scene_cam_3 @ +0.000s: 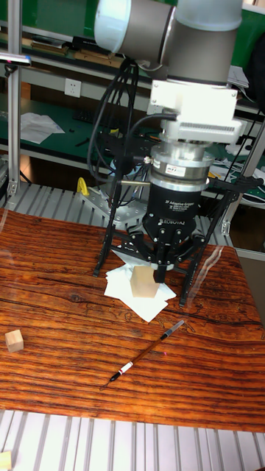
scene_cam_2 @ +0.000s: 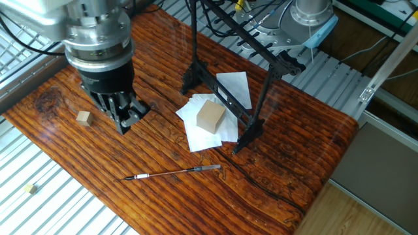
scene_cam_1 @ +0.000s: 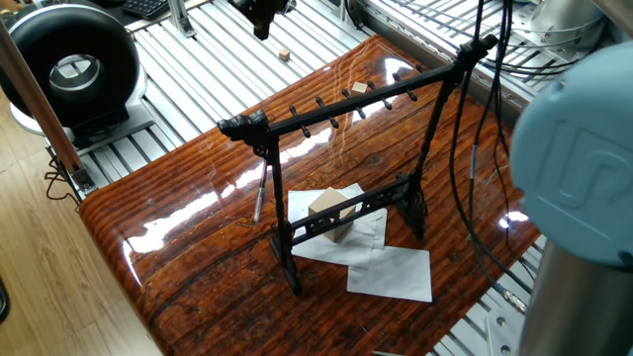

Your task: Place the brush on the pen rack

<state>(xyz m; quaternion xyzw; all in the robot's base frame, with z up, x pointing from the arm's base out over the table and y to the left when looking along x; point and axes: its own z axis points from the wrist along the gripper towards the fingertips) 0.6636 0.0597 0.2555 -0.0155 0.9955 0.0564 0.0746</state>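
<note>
Nearest the table edge, the brush (scene_cam_2: 173, 173) flat on bare wood, free for a grasp; farther in, the gripper (scene_cam_2: 125, 116) aloft, fingers drawn together, empty; beyond, the pen rack (scene_cam_2: 230, 78) upright, pegs unoccupied.
</note>
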